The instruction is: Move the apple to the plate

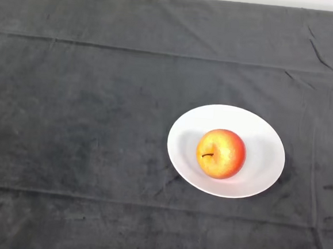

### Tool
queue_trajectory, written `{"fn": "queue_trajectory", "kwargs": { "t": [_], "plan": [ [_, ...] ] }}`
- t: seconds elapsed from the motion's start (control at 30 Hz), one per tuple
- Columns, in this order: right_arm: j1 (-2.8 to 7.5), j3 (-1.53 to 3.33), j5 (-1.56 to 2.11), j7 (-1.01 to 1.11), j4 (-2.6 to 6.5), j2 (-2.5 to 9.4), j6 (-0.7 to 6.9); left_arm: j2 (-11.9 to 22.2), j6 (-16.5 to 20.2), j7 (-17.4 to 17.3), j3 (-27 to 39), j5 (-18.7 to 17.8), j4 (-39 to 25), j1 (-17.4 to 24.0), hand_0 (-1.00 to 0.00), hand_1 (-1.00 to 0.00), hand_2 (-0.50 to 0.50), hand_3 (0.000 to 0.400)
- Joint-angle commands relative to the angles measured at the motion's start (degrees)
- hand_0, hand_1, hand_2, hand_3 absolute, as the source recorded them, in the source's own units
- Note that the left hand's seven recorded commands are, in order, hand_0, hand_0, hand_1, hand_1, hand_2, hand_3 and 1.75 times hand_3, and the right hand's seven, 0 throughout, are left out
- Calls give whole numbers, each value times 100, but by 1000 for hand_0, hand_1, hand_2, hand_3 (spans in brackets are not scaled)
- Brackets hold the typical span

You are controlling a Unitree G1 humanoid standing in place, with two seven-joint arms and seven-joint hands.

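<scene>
Apple (pixel 221 153) on plate (pixel 269 144), dark cloth (pixel 86 124)

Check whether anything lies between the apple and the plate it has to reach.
Nothing visible does: the red-and-yellow apple already rests on the white round plate, stem toward the camera, on the dark cloth-covered table.

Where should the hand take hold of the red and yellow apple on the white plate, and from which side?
Probably from above, thumb and fingers across the widest part of the red and yellow apple. It rests near the middle of the round white plate with its stem towards the view's left, and the plate's raised rim would likely hinder a low sideways approach.
</scene>
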Motion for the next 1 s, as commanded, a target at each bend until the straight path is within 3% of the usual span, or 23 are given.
{"fn": "queue_trajectory", "kwargs": {
  "t": [0.03, 1.0],
  "plan": [
    [-40, -94, -59, 16, 62, -160, 10, -61, -82, -93, 264, 57, 252, -197, 0, 0, 0, 0],
    [-40, -94, -61, 16, 61, -158, 9, -183, 8, -194, 448, 171, 85, -185, 0, 0, 0, 0]
  ]
}}
